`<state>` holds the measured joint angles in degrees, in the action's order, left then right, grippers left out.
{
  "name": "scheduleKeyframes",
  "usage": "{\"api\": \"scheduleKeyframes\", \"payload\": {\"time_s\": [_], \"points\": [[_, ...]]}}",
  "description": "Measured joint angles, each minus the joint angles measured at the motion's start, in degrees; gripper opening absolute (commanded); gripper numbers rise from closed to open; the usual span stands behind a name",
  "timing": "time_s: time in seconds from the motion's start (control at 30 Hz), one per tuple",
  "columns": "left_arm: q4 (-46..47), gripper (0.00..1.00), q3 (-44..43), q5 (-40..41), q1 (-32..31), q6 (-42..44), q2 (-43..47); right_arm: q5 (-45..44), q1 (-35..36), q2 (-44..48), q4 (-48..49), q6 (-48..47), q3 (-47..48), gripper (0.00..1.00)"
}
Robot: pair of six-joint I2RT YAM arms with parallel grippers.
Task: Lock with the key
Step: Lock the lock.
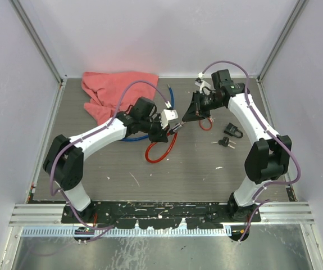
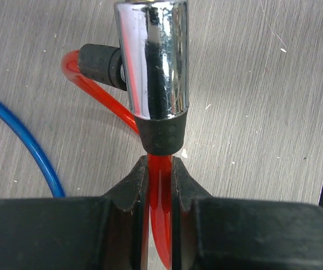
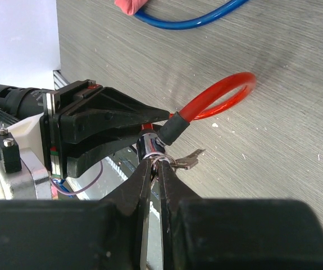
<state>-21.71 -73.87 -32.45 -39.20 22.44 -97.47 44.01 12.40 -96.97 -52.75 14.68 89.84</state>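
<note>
My arms are bolted at the near edge of a grey wood-grain worktop (image 1: 122, 180), left and right, and both reach in toward the middle.

The task's thing is a red cable lock (image 1: 160, 151). Its loop curves toward the near side, just left of centre. My left end effector (image 1: 169, 128) is closed narrow on the red cable. In the left wrist view the fingers (image 2: 133, 185) pinch the cable directly below the black collar of the chrome lock barrel (image 2: 153, 62). The cable's black end plug (image 2: 99, 64) sits against the barrel's side.

My right end effector (image 1: 185, 119) comes in from the right and meets the barrel end-on, almost touching the left one. It is closed narrow on a key bunch (image 3: 175, 163) at the barrel's end. One key sticks out sideways, and whatever sits between the fingers is mostly hidden. I cannot tell how far a key sits in the barrel.

To the right of centre, well apart from the red lock, lie a black padlock (image 1: 234, 130) and a pair of loose keys (image 1: 224, 143) just nearer than it. A short red cable (image 1: 206, 124) lies between the padlock and my right end effector.

Farther back, a blue cable (image 1: 169, 97) runs past my left wrist. At the far left lies a crumpled pink cloth (image 1: 113, 93).
</note>
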Motion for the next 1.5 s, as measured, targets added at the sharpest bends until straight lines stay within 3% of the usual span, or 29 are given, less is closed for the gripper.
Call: {"api": "scheduleKeyframes", "payload": {"time_s": [0.5, 1.2, 1.5], "points": [[-5.49, 0.0, -1.03, 1.77, 0.04, -0.33, -0.94, 0.22, 1.95, -1.33, 0.13, 1.25, -1.38, 0.02], [-6.45, 0.0, -5.29, -13.44, 3.63, -2.12, -3.76, -2.19, 4.28, 2.97, 4.26, -16.22, 2.16, 0.01], [-7.43, 0.0, -5.64, -17.84, 5.31, -2.27, -4.74, 0.5, 4.57, 2.97, 5.18, -28.68, 1.44, 0.01]]}}
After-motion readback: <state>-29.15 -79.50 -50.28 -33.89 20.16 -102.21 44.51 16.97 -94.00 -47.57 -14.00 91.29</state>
